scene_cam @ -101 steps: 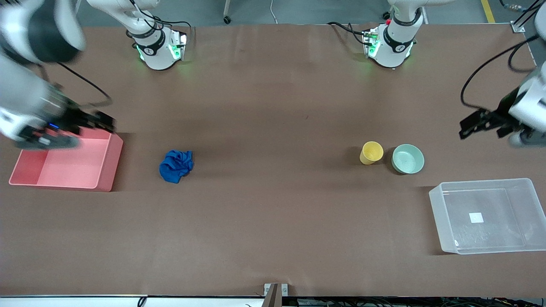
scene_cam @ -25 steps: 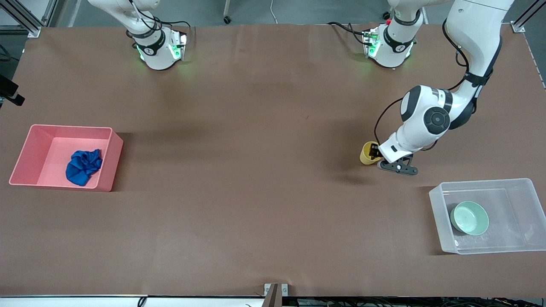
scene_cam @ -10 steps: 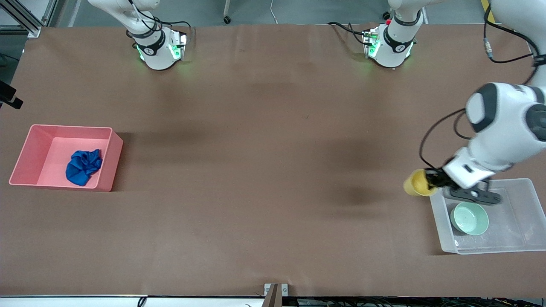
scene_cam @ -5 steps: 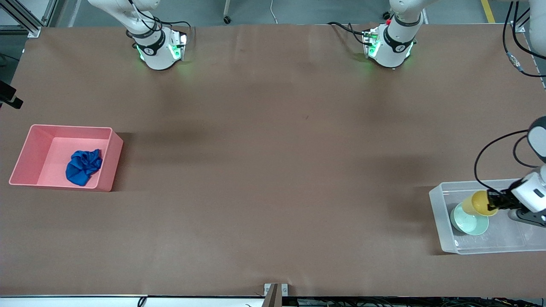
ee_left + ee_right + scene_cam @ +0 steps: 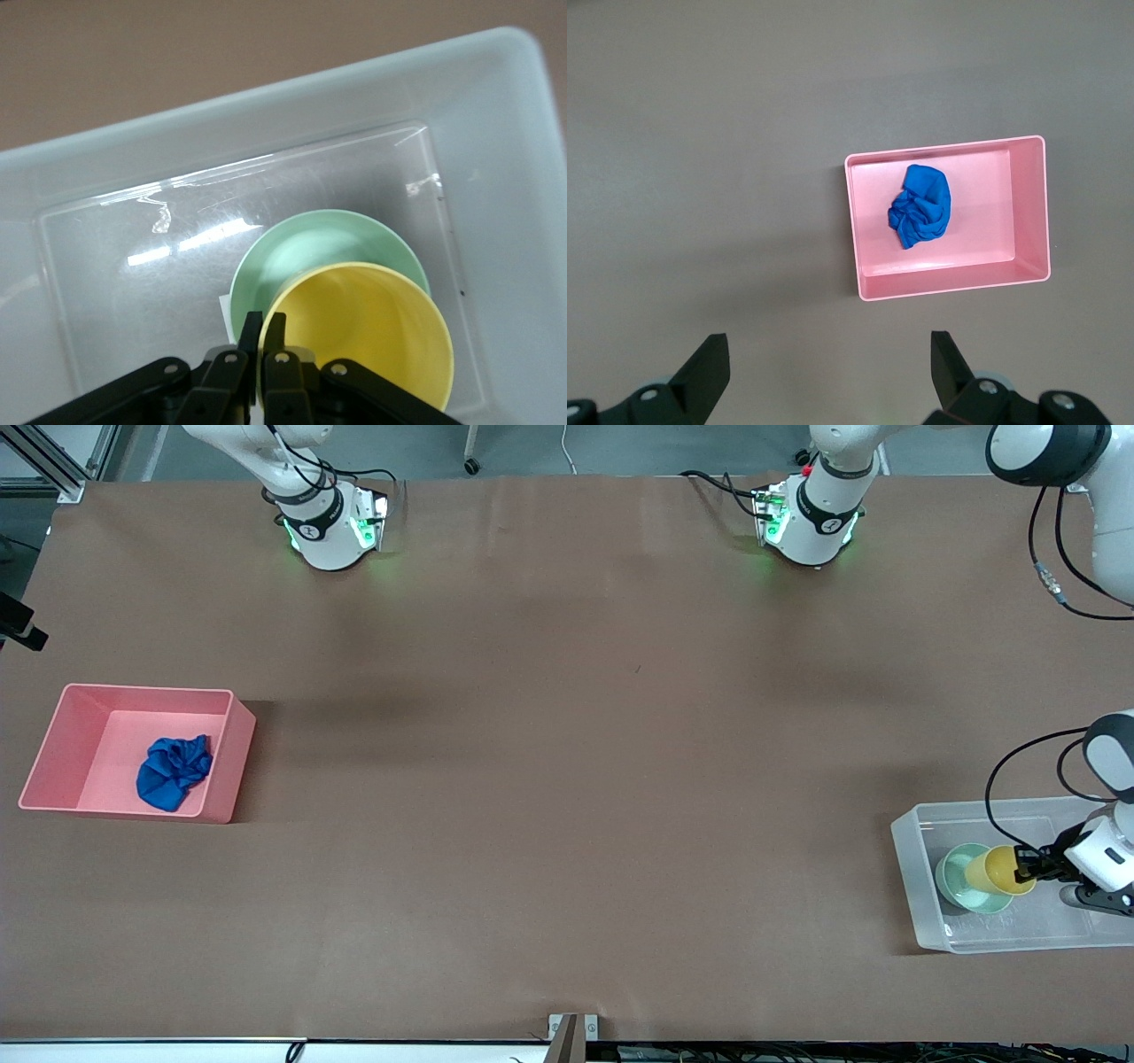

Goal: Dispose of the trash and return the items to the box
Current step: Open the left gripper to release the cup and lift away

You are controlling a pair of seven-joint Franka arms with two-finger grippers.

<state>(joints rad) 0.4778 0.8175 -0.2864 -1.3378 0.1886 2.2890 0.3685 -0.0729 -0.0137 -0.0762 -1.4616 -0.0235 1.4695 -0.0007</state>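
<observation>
1. Cup (image 5: 999, 869) is pinched by the rim in the left gripper (image 5: 1028, 864), fingers closed tight on the wall, one inside and one outside as the left wrist view shows it (image 5: 368, 332); it's tipped, mouth toward the wrist, base pointing at the right arm's end of the table.
2. Relation that matters: the cup hangs right over the mint bowl (image 5: 964, 879), which sits on the floor of the clear box (image 5: 917, 921); in the front view the bowl peeks out at roughly 8 o'clock from the cup; can't tell if they're touching.
3. My guess is the next bit is just lower and let go, so the cup nests in the bowl or lands beside it; being tipped, it may roll once released.
4. Blue trash wad (image 5: 174, 771) is already in the pink bin (image 5: 221, 779) at the right arm's end; the right gripper (image 5: 828, 363) waits high above that bin, fingers spread wide, holding nothing.
</observation>
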